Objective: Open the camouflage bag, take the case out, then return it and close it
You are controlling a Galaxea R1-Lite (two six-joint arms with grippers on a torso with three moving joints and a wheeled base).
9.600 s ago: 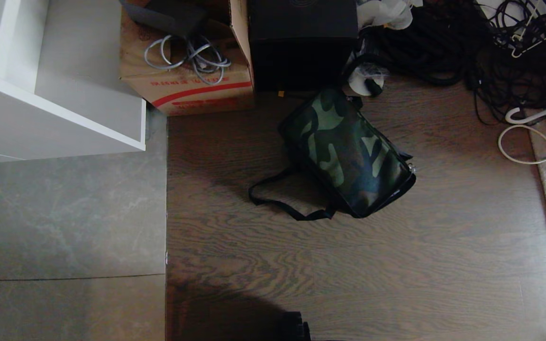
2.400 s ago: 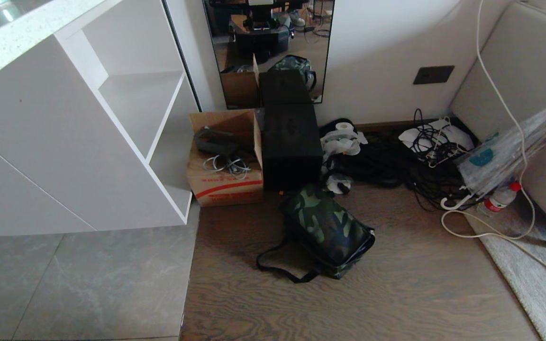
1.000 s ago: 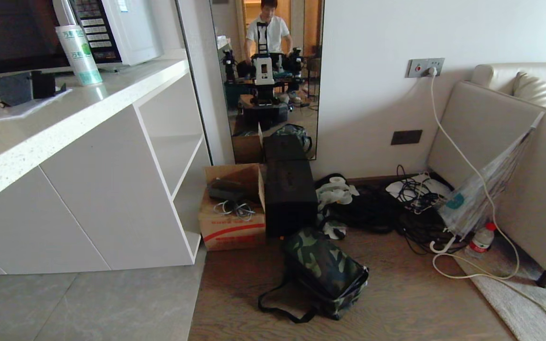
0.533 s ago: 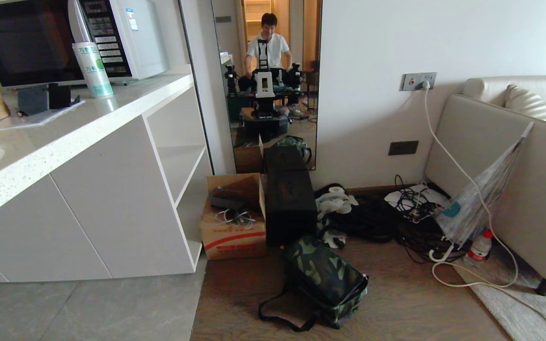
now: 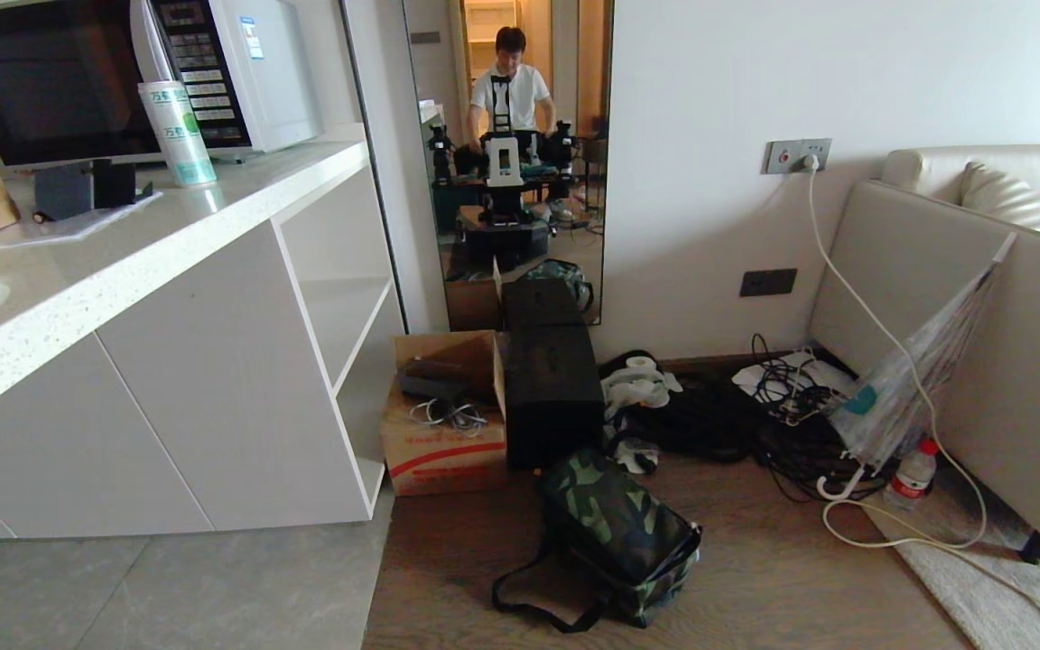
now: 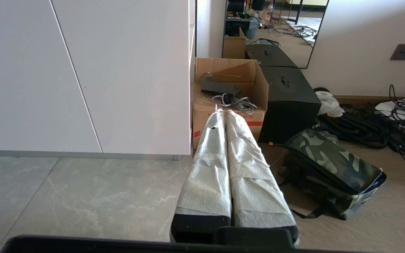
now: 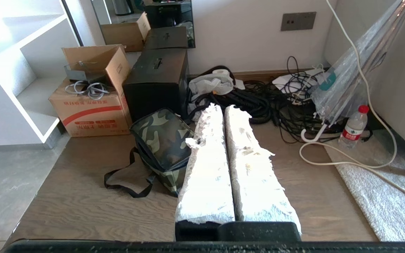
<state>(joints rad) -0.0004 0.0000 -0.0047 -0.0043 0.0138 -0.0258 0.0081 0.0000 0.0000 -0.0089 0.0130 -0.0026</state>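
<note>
Bag [image 5: 619,533] lay closed on the wood floor before the black box [image 5: 552,393], long axis running diagonally; both grippers, left [image 6: 224,114] and right [image 7: 223,109], were shut, empty, well short, the right probably nearer.

Cloth camouflage bag [image 5: 619,533] with slight sheen on matt wood-grain floor [image 5: 755,587].

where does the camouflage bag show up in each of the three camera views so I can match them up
Head view: the camouflage bag lies on the wood floor, low and just right of centre.
Left wrist view: the bag is right of the closed left gripper.
Right wrist view: the bag is left of the closed right gripper, partly hidden by it.
Shared landmark: the cardboard box with the red stripe, beyond the bag in every view.
</note>
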